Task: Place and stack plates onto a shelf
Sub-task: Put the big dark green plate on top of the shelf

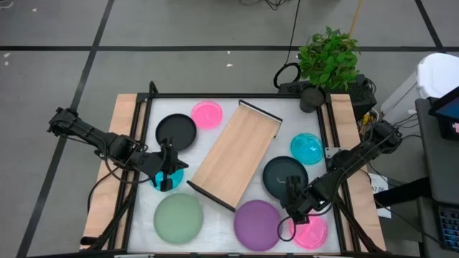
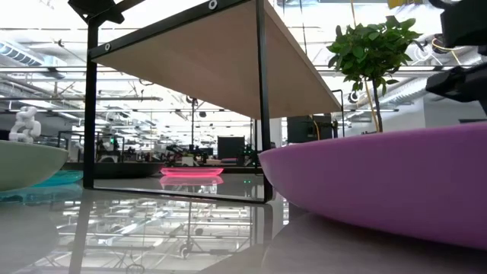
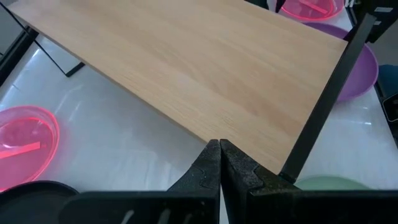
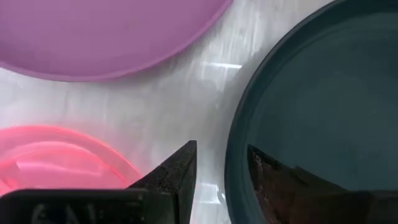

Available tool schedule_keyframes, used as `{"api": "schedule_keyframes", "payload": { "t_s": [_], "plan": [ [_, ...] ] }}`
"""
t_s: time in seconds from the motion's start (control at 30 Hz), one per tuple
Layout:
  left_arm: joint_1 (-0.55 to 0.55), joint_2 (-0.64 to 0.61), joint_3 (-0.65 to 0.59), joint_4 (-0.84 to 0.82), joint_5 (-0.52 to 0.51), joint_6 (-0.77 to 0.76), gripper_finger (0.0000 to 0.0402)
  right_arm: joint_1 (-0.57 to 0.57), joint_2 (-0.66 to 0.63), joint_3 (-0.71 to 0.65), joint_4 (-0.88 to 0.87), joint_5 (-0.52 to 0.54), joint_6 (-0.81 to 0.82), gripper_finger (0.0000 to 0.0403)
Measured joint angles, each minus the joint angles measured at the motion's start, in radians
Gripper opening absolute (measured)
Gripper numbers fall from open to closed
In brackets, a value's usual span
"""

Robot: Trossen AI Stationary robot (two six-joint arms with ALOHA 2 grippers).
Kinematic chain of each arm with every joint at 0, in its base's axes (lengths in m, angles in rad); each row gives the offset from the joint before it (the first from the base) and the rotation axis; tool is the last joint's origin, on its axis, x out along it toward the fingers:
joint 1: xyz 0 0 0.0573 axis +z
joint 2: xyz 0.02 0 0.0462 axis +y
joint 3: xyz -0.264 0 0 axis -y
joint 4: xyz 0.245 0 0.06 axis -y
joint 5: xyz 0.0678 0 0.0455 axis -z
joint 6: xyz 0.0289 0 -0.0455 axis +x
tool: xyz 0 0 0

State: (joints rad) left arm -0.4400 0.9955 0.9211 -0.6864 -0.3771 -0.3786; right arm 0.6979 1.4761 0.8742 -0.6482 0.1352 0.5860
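The light-wood shelf point(image 1: 235, 154) stands slantwise mid-table on its black end rails point(image 2: 263, 114). Around it lie plates: black point(image 1: 176, 131), pink point(image 1: 207, 114), cyan point(image 1: 307, 147), dark teal point(image 1: 284, 175), purple point(image 1: 257, 224), pale green point(image 1: 178, 218), a second pink point(image 1: 310, 231) and a second cyan point(image 1: 172, 179). My right gripper point(image 4: 221, 149) is open at the teal plate's near rim point(image 4: 235, 162), one finger over the plate's inside and one outside it; I see no touch. My left gripper point(image 3: 219, 158) is shut above the second cyan plate, facing the shelf.
A potted plant point(image 1: 328, 61) stands at the table's far right corner. Wooden side boards point(image 1: 123, 143) and a black frame point(image 1: 229, 96) border the white table top. Bare table shows between the purple, teal and pink plates point(image 4: 186, 93).
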Motion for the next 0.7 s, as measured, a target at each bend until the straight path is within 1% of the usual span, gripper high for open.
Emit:
{"api": "schedule_keyframes", "payload": {
  "t_s": [0.2, 0.33, 0.47, 0.7],
  "plan": [
    [0.000, 0.000, 0.000, 0.001, 0.000, -0.005, 0.0001, 0.000, 0.029, 0.000, 0.000, 0.052, -0.008, 0.0125],
    [0.000, 0.000, 0.000, 0.002, 0.000, -0.013, 0.0001, -0.004, 0.028, 0.000, -0.001, 0.053, -0.033, 0.0114],
    [0.000, 0.000, 0.000, 0.003, 0.000, 0.002, 0.0001, -0.004, 0.028, 0.000, -0.027, 0.052, -0.049, 0.0084],
    [0.000, 0.000, 0.000, 0.003, 0.000, 0.007, 0.0001, -0.004, 0.028, -0.001, -0.030, 0.050, -0.049, 0.0009]
  ]
}}
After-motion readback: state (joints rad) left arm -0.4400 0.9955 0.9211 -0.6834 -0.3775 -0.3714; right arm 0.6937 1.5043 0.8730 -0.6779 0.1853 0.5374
